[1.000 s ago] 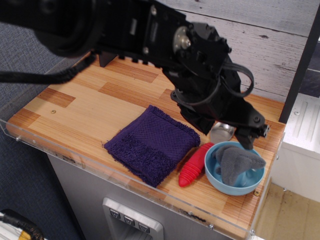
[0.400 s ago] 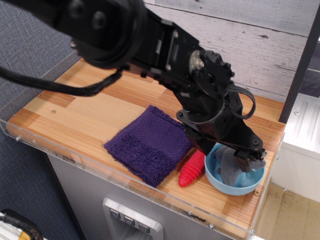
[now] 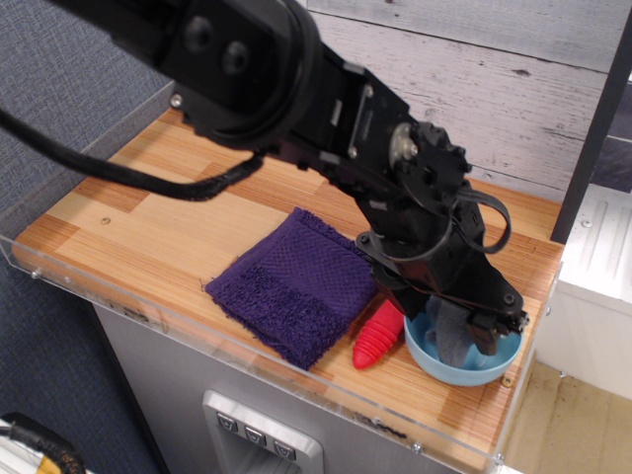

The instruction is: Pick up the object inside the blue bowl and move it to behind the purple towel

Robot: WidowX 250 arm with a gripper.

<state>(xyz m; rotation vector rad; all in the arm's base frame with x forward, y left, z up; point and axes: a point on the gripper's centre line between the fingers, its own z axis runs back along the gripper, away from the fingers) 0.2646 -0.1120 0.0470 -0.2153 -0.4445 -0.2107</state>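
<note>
Weathered grey planks are running behind a wooden butcher-block tabletop [image 3: 178, 222] that is fenced by a clear acrylic lip, and I am working at its right front corner. I am reaching the arm down into the blue bowl [image 3: 446, 361], so I judge the step in hand to be the grasp itself: the gripper [image 3: 477, 331] is sitting low inside the bowl, right at the grey plush toy [image 3: 449, 334]. The jaws are still spread, not yet closed on the toy, though the dark wrist housing is covering most of them and only black tips are showing beside the toy.

What I am seeing of the toy is a soft, lumpy grey mass, partly hidden under the gripper, lying within the bowl's rim. I am not seeing any white part from here. It is looking limp enough that I expect it to sag once raised.

Next, I am judging that I need a firm close on the plush, then a straight lift clear of the rim before carrying it left and back. The purple towel [image 3: 296, 281] is lying left of the bowl, with the red spoon handle [image 3: 380, 336] between them, just beside the bowl. Bare wood behind the towel, toward the wall, is the drop spot, and the arm is currently looming over part of it.
</note>
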